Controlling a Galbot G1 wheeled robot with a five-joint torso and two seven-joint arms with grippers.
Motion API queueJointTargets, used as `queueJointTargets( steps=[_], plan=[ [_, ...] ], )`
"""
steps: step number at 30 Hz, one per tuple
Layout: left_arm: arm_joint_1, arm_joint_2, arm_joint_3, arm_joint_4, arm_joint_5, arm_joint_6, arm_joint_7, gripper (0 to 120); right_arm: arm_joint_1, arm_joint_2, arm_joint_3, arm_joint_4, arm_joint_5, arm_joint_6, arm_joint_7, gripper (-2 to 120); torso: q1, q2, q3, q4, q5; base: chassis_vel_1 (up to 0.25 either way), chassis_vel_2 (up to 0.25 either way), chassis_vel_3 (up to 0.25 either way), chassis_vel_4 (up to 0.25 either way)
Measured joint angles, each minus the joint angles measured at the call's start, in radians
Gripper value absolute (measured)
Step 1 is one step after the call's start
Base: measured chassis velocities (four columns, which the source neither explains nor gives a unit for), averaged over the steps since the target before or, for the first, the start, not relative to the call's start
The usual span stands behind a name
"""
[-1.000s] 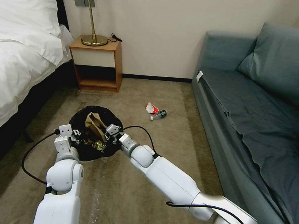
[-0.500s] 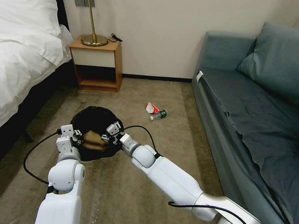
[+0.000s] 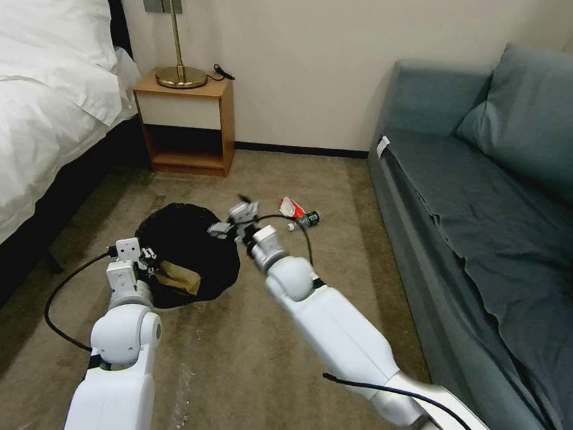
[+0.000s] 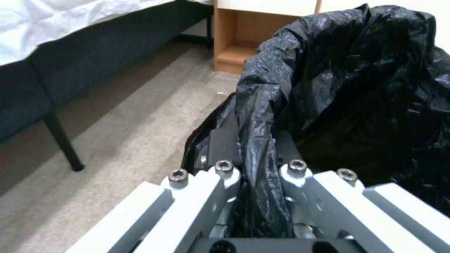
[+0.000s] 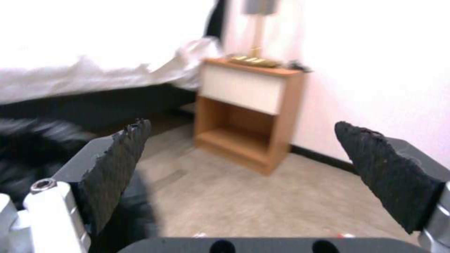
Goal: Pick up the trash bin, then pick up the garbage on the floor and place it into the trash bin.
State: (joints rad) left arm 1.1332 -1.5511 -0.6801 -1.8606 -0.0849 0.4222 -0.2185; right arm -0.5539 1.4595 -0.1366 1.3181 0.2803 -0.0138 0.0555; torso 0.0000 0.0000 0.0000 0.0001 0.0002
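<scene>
Trash bin on carpet by bed; our left gripper clamps its bag-lined rim, brown paper bag inside. Our right gripper spread wide, empty, above floor; red-and-white packet, bottle just beyond.

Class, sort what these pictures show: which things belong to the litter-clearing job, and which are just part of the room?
Belongs to the job:
trash bin, rim clamped by the left gripper
brown paper bag, inside the bin
red-and-white packet, on the carpet
small bottle, beside the packet
right gripper, open

Just there:
bed
nightstand
lamp
sofa
</scene>
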Motion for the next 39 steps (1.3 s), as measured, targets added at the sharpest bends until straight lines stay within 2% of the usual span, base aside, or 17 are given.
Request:
queueJointTargets(
  steps=[5,6,8,11,12,14,18,19,21,28,39],
  plan=[
    [-0.009,0.008,-0.009,0.023,-0.022,-0.020,0.013,4,-0.102,-0.028,0.140,0.101,-0.006,-0.044,0.042,100,0.000,0.000,0.000,-0.0002,-0.0001,0.000,0.000,0.000,0.000],
    [-0.009,0.008,-0.009,0.023,-0.022,-0.020,0.013,4,-0.102,-0.028,0.140,0.101,-0.006,-0.044,0.042,100,0.000,0.000,0.000,-0.0002,-0.0001,0.000,0.000,0.000,0.000],
    [-0.009,0.022,-0.018,0.032,-0.044,-0.035,0.037,4,-0.203,-0.031,0.251,0.153,-0.026,-0.037,0.056,100,0.000,0.000,0.000,-0.0002,-0.0001,0.000,0.000,0.000,0.000],
    [-0.008,0.030,-0.025,0.033,-0.060,-0.038,0.052,4,-0.260,-0.030,0.303,0.174,-0.036,-0.025,0.057,100,0.000,0.000,0.000,-0.0001,0.0000,0.000,0.000,0.000,0.000],
    [-0.006,0.039,-0.033,0.033,-0.078,-0.038,0.068,4,-0.320,-0.029,0.360,0.198,-0.050,-0.011,0.056,100,0.000,0.000,0.000,-0.0006,0.0002,0.000,0.000,0.000,0.000],
    [-0.005,0.044,-0.035,0.032,-0.089,-0.038,0.081,4,-0.354,-0.028,0.391,0.217,-0.058,-0.004,0.053,100,0.000,0.000,0.000,0.0001,0.0000,0.000,0.000,0.000,0.000],
    [0.002,0.068,-0.040,0.034,-0.103,-0.060,0.162,4,-0.480,-0.011,0.510,0.298,-0.099,0.033,0.037,100,0.000,0.000,0.000,-0.0003,0.0000,0.000,0.000,0.000,0.000],
    [0.002,0.068,-0.040,0.034,-0.103,-0.060,0.162,4,-0.480,-0.011,0.510,0.298,-0.099,0.033,0.037,100,0.000,0.000,0.000,-0.0003,0.0000,0.000,0.000,0.000,0.000],
    [0.009,0.076,-0.035,0.049,-0.102,-0.089,0.215,4,-0.551,0.007,0.575,0.319,-0.162,0.108,0.003,100,0.000,0.000,0.000,-0.0002,-0.0001,0.000,0.000,0.000,0.000],
    [0.024,0.086,-0.032,0.051,-0.096,-0.106,0.267,4,-0.643,0.027,0.639,0.348,-0.226,0.194,-0.043,100,0.000,0.000,0.000,0.0000,-0.0003,0.000,0.000,0.000,0.000],
    [0.042,0.090,-0.049,0.034,-0.097,-0.112,0.281,4,-0.687,0.047,0.670,0.366,-0.239,0.224,-0.055,100,0.000,0.000,0.000,0.0000,-0.0002,0.000,0.000,0.000,0.000]
  ],
)
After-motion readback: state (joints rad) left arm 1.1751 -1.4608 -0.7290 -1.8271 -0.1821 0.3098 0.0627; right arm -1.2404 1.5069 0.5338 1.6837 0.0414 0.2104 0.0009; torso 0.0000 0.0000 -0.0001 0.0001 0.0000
